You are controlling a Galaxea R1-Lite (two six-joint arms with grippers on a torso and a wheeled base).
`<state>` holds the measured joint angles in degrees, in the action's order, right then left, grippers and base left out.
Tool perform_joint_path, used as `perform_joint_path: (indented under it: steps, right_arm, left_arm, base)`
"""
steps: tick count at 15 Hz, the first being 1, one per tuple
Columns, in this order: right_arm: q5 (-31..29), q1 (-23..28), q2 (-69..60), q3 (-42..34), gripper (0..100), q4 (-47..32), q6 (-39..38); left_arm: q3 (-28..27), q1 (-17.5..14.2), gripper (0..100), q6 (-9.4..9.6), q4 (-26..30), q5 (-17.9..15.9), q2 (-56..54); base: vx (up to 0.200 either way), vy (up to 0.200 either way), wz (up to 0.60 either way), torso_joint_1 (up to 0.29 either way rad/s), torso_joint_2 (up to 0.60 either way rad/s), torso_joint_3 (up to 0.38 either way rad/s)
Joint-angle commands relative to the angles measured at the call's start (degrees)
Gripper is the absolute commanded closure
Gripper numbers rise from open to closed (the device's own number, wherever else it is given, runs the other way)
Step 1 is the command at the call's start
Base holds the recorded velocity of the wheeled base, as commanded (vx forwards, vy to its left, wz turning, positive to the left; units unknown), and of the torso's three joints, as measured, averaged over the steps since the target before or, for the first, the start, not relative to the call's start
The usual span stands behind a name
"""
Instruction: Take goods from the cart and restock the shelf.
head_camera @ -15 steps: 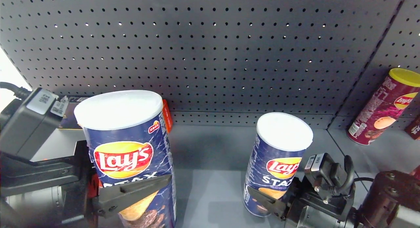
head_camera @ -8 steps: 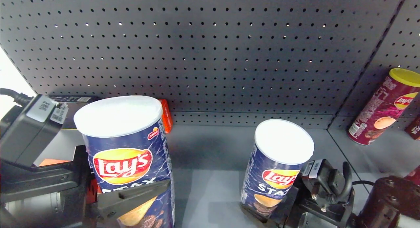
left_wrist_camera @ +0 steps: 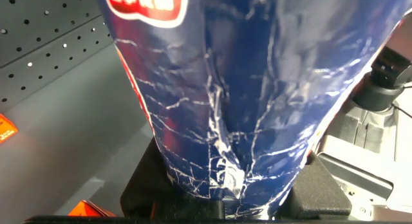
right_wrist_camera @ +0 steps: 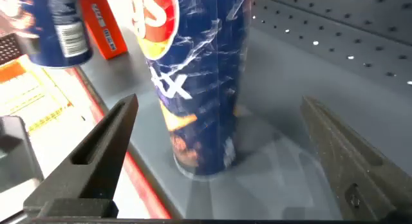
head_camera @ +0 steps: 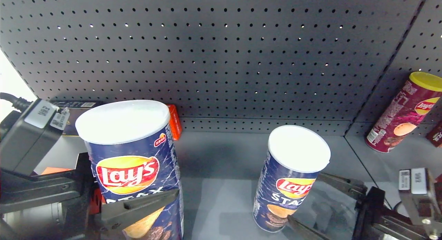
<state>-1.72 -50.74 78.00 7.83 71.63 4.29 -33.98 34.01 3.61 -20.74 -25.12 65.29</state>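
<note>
Shelf [head_camera: 221, 153], blue can [right_wrist_camera: 206, 121] between wide right pincer [right_wrist_camera: 219, 102]

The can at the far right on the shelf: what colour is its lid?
Yellow lid on a dark red can; the head view shows it best.

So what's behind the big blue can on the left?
An orange box pokes out behind the can, beside a dark flat box, before the pegboard wall. The can hides the rest of the orange box.

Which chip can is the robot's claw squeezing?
The blue can on the robot's left: the left claw is shut on it. The other blue can stands free inside the open right claw, and the maroon can sits untouched far right.
</note>
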Motion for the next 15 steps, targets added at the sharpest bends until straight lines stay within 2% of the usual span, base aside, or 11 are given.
perform_joint_path:
  steps: [1, 2, 6, 7, 10, 13, 15]
  right_arm:
    - [-0.1, 0.2, -11.9, 0.3, 0, -7.6, 0.2]
    - [-1.3, 0.2, -19.3, 1.8, 0, -16.6, 0.2]
    - [-12.6, 0.1, -36.2, 2.8, 0, -39.6, 0.2]
    - [-15.2, 0.2, -43.6, 2.7, 0, -49.6, 0.1]
    - [-15.6, 0.8, -50.3, 1.7, 0, -58.6, 0.1]
    - [-15.6, 6.4, -49.7, -3.5, 0, -58.4, 0.5]
    - [-15.9, 16.4, -50.9, -6.9, 0, -58.4, 4.1]
  left_arm:
    - [0.0, 0.1, 100, 0.00, 0.0, 0.0, 0.0]
    - [0.0, 0.1, 100, 0.08, 0.0, 0.0, 0.0]
    - [0.2, 0.3, 100, 0.08, 0.0, -0.1, 0.0]
    - [0.9, 0.3, 100, 0.08, -0.2, -0.1, -0.1]
    - [1.4, 0.4, 100, 0.17, -0.2, -0.1, -0.2]
    - [1.4, 1.6, 100, 0.17, -0.2, -0.1, -0.3]
    - [1.4, 1.6, 100, 0.26, -0.3, -0.4, -0.3]
  base:
    - [0.000, 0.000, 0.00, 0.000, 0.00, 0.000]
    - [0.000, 0.000, 0.00, 0.000, 0.00, 0.000]
    - [0.000, 0.000, 0.00, 0.000, 0.00, 0.000]
    - [0.000, 0.000, 0.00, 0.000, 0.00, 0.000]
    - [0.000, 0.000, 0.00, 0.000, 0.00, 0.000]
    - [0.000, 0.000, 0.00, 0.000, 0.00, 0.000]
    - [0.000, 0.000, 0.00, 0.000, 0.00, 0.000]
